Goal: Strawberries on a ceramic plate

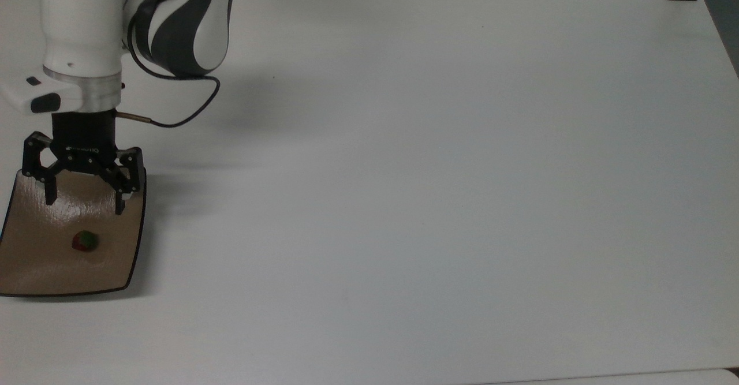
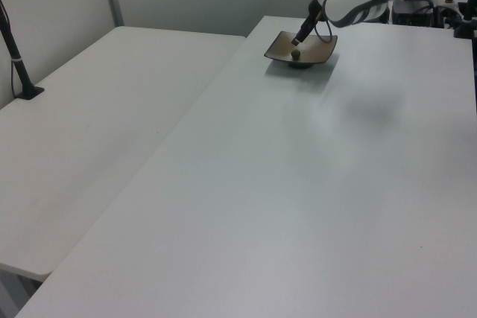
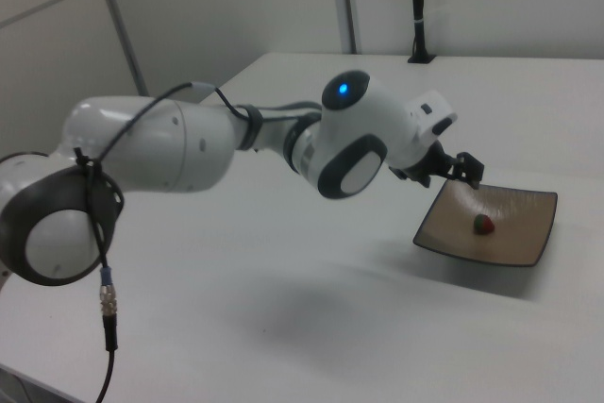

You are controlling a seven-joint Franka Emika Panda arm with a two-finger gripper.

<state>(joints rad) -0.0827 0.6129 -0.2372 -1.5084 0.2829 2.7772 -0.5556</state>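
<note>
On the white worktop [image 1: 439, 160], the strawberry [image 1: 85, 240] is seen lying loose on the square tan ceramic plate [image 1: 34, 269], w/ the tool [image 1: 82, 206] raised above it, fingers spread wide, nothing held.

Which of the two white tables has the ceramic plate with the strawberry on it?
The bigger table on the left view's right, where the arm works. The ceramic plate sits at its far end with the strawberry resting on it; the table on the left view's left has no plate.
</note>
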